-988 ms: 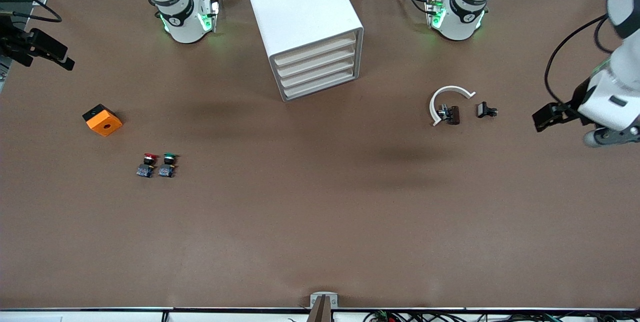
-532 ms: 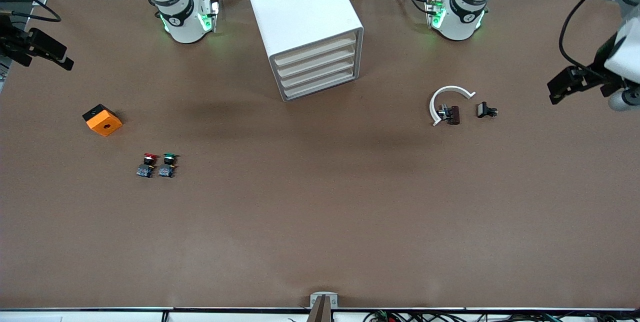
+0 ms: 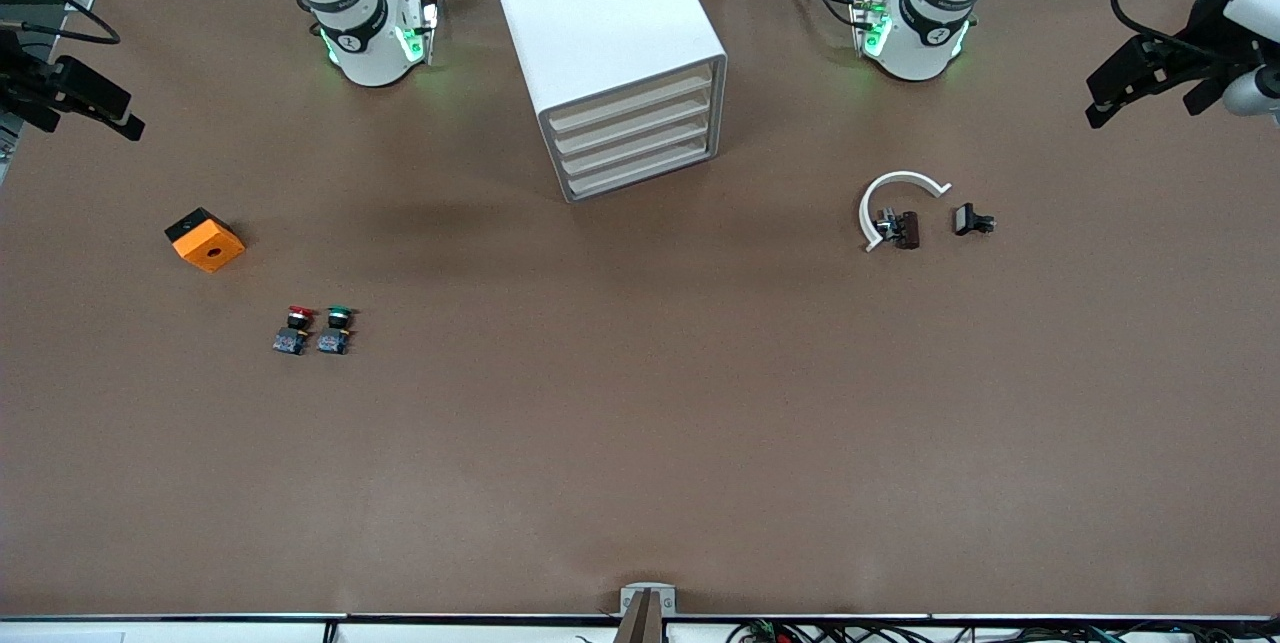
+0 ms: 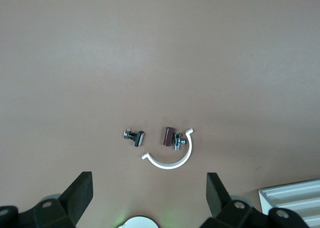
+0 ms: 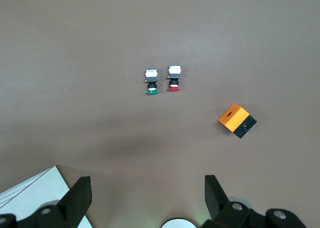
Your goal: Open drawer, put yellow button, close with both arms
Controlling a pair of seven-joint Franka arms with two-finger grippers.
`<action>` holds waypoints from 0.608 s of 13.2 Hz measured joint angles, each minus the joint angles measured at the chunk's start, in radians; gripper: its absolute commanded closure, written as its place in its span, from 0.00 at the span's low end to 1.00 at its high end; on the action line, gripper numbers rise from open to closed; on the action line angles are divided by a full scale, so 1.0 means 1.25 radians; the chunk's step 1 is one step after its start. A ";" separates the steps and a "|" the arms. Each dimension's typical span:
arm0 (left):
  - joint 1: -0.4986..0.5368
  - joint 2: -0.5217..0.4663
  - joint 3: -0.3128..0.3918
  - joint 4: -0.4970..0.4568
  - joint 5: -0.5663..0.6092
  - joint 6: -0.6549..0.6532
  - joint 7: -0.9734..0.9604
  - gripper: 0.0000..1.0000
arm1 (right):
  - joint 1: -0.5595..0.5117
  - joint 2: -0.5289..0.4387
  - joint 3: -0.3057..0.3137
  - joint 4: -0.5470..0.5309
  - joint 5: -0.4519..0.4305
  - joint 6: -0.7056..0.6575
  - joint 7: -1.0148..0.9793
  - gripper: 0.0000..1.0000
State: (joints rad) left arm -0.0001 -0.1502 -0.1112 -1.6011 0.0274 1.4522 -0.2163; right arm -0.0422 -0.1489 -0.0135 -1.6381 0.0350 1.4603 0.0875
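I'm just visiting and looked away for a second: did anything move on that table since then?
Only the left gripper moved: open and empty, it swung from the table's back half at the left arm's end toward the bases' edge. The right gripper barely shifted, waiting open. The cabinet, its drawers shut, the red button, green button and orange block stayed put.

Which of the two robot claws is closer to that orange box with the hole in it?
The right gripper. It hangs open above the table edge at its own end, still well away from the orange box. The left gripper, also open, hangs at the left arm's end, the whole table away.
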 measured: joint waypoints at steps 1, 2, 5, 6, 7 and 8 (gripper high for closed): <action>-0.008 -0.012 0.012 -0.023 0.000 0.009 0.005 0.00 | 0.000 0.000 0.000 0.000 0.000 0.000 0.000 0.00; -0.012 -0.022 0.019 -0.044 0.000 0.023 0.013 0.00 | 0.000 0.000 0.000 0.000 0.000 0.000 0.000 0.00; -0.012 -0.039 0.021 -0.100 0.000 0.083 0.047 0.00 | 0.000 0.000 0.000 0.001 -0.001 0.000 0.000 0.00; -0.012 -0.039 0.022 -0.104 0.000 0.090 0.054 0.00 | 0.000 0.000 0.000 0.001 -0.001 0.000 0.000 0.00; -0.012 -0.039 0.024 -0.104 0.000 0.092 0.058 0.00 | 0.000 0.000 0.000 0.001 -0.001 0.000 0.000 0.00; -0.012 -0.039 0.026 -0.104 0.000 0.093 0.059 0.00 | 0.000 0.000 0.000 0.001 -0.001 0.000 0.000 0.00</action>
State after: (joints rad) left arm -0.0150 -0.1995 -0.0790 -1.7306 0.0273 1.5687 -0.1423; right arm -0.0422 -0.1489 -0.0136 -1.6372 0.0343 1.4603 0.0875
